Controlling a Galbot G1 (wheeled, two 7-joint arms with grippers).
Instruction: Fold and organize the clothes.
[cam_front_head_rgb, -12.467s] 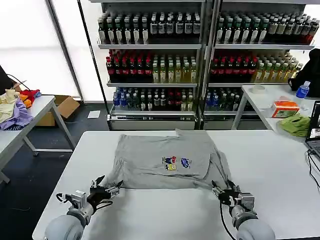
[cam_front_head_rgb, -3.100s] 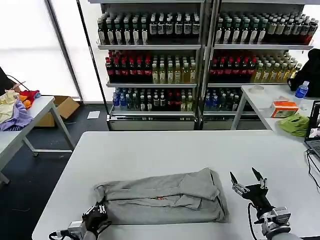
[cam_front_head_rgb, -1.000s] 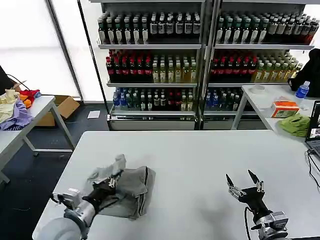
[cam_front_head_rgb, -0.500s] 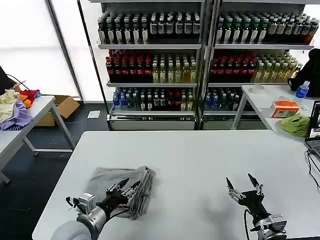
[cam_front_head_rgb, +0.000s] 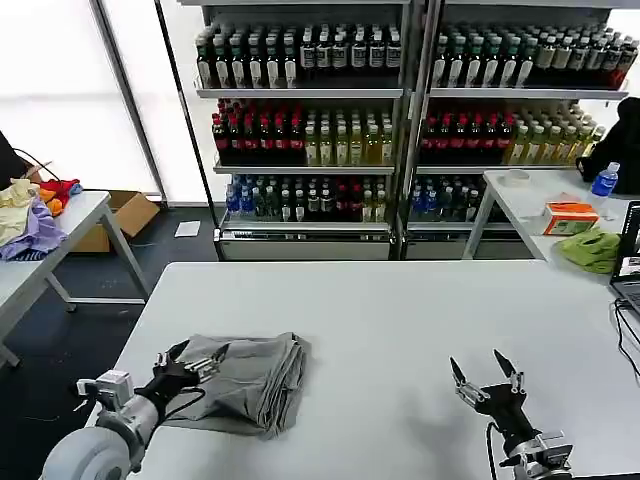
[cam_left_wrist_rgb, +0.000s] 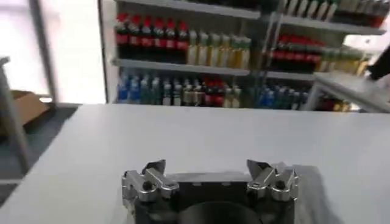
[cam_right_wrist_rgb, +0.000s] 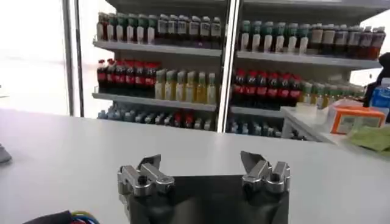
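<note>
One light grey shirt (cam_front_head_rgb: 248, 380) lies folded into a compact bundle on the white table (cam_front_head_rgb: 400, 310), near its front left. My left gripper (cam_front_head_rgb: 192, 358) is open at the bundle's left edge with nothing between its fingers; in the left wrist view the left gripper (cam_left_wrist_rgb: 210, 171) stands wide over bare tabletop, with a strip of grey cloth (cam_left_wrist_rgb: 306, 182) beside one finger. My right gripper (cam_front_head_rgb: 483, 376) is open over the bare table at the front right, well away from the shirt. The right gripper (cam_right_wrist_rgb: 201, 165) holds nothing in the right wrist view.
Shelves of bottles (cam_front_head_rgb: 400, 130) stand behind the table. A side table at the left carries purple, yellow and red fabrics (cam_front_head_rgb: 30, 220). The table at the right holds a lime-green cloth (cam_front_head_rgb: 590, 248), an orange box (cam_front_head_rgb: 570, 216) and a blue bottle (cam_front_head_rgb: 605, 180).
The spread shirt was folded in half, then gathered into a bundle at the left. In the last half second my left gripper drew back leftward off the bundle. The right gripper barely moved.
</note>
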